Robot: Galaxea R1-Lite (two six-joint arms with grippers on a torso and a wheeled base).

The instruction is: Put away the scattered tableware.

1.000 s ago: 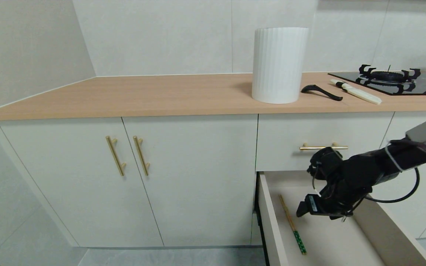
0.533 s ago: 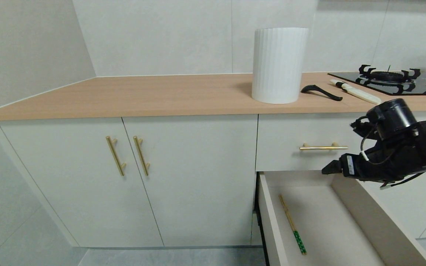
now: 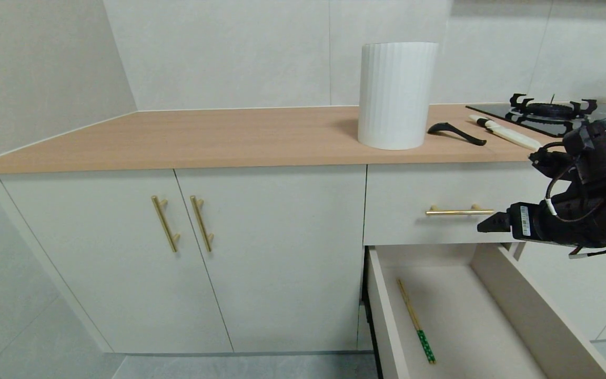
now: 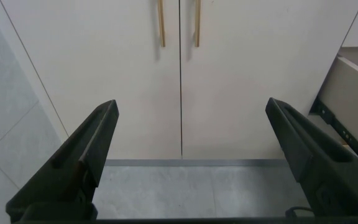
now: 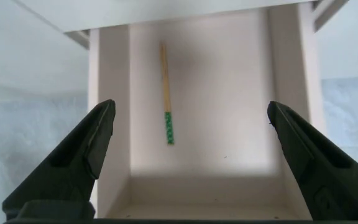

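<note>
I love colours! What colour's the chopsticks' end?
Green with pale dots: the chopsticks' end, best in right wrist view.

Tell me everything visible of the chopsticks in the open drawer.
The chopsticks look like a wooden pair close together, tan with green patterned ends. They lie flat on the floor of the drawer, beside its left wall and parallel to it, green ends toward the drawer front. Only the drawer touches them; the right gripper hangs open above.
</note>
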